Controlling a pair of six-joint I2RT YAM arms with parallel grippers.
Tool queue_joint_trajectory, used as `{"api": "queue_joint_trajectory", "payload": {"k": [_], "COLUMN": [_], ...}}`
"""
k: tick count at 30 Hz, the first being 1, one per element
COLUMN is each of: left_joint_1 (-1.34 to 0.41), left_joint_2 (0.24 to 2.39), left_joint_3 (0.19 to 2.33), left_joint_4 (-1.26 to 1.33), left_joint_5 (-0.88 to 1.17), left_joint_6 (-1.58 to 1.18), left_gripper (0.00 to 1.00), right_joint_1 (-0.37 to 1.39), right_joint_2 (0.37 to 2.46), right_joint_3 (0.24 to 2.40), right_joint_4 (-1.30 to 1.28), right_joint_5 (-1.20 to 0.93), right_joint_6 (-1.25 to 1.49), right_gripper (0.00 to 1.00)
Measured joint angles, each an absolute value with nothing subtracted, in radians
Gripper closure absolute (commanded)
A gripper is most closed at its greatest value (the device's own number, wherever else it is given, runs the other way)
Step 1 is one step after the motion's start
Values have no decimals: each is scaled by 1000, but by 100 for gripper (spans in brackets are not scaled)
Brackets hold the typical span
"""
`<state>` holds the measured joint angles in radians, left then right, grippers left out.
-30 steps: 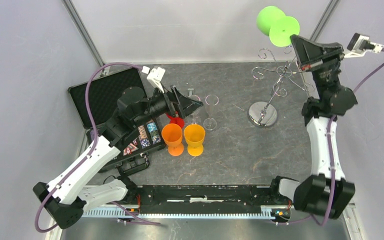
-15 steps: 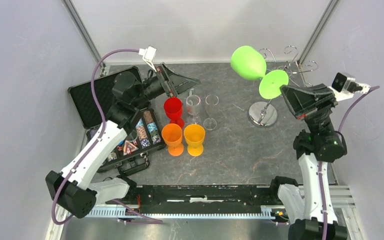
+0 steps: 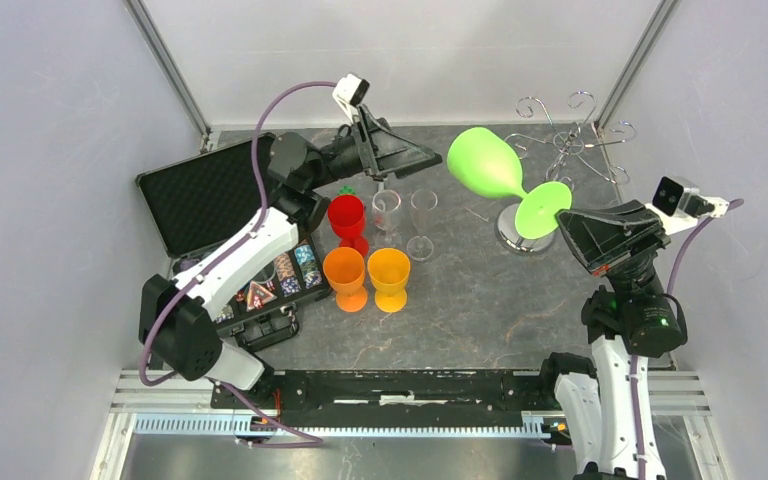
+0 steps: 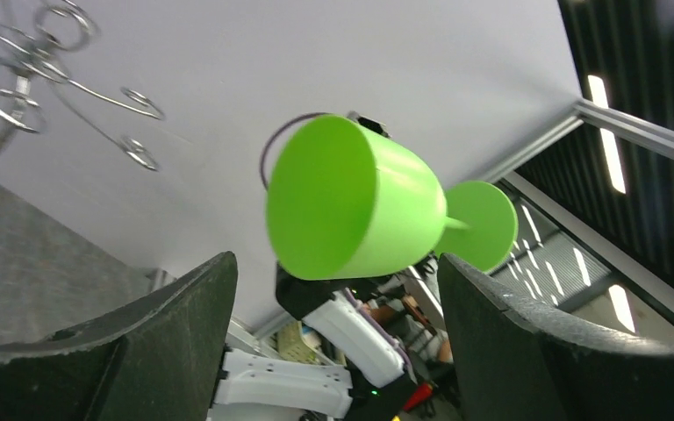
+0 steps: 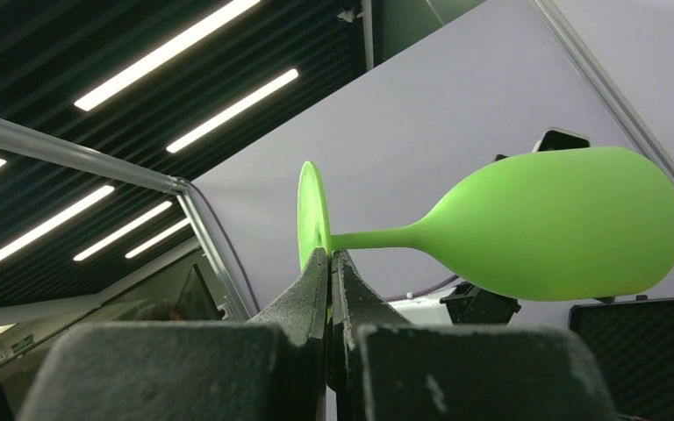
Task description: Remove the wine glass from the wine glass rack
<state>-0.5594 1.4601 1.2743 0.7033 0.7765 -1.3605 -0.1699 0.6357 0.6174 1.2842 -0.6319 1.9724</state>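
**Green wine glass held clear of the rack**

The green wine glass [image 3: 487, 165] hangs on none of the curled arms of the wine glass rack [image 3: 567, 143]. It is in the air on the rack's left side and lies nearly on its side. Its bowl points away from the rack, and in the top view its round foot overlaps the rack's shiny base.

The right gripper [image 3: 565, 222] is closed on the rim of that foot. In the right wrist view its two fingers [image 5: 311, 289] pinch the thin green disc edge-on, with the stem and bowl reaching out to the right.

The left gripper [image 3: 425, 160] is further left of the rack, beyond the glass. Its jaws are spread wide and hold nothing. It points at the mouth of the bowl, near it but apart from it. From the left wrist camera the open bowl shows between the two dark fingers [image 4: 184, 316], with the rack's wire spirals [image 4: 31, 83] at the upper left.

Well left of the rack, on the dark desk [image 3: 460, 300], stand a red glass [image 3: 347, 218], two orange glasses [image 3: 344, 270] and two clear glasses [image 3: 405, 212]. Past them lies an open black case [image 3: 220, 200] holding poker chips [image 3: 290, 270].
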Motion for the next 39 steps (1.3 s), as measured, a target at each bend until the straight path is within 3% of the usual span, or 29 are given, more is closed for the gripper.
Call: {"api": "queue_joint_trajectory", "payload": {"k": [13,20,25,27,30,34,39], "left_joint_1": [-654,-659,-659,-659,-659,-662,-674], "left_joint_2": [1481,1482,1482,1482,1470,1449,1414], "left_joint_3": [1295,1295,1295,1295,1295,1295,1295], "left_joint_4": [805,805,802,807,807,772,630], "left_joint_5": [806,807,809,808,806,808,813], "left_joint_6": [-1448,-1450,-1450,-1452,-1450,-1416,-1290], "left_gripper": [30,61,94,98,98,98,98], "right_joint_1": [-157,-151,-151,-151,-151,-153,-153], "right_joint_2": [611,602,590,590,590,591,589], "right_joint_3": [536,521,480,478,478,478,489], "right_joint_4": [1196,1150,1090,1046,984,897,760], "right_joint_5": [-609,-604,-594,-586,-581,-580,-587], "right_joint_6": [1947,1927,1909,1895,1868,1800,1684], "right_gripper": [100,100,100,99,88,61,38]}}
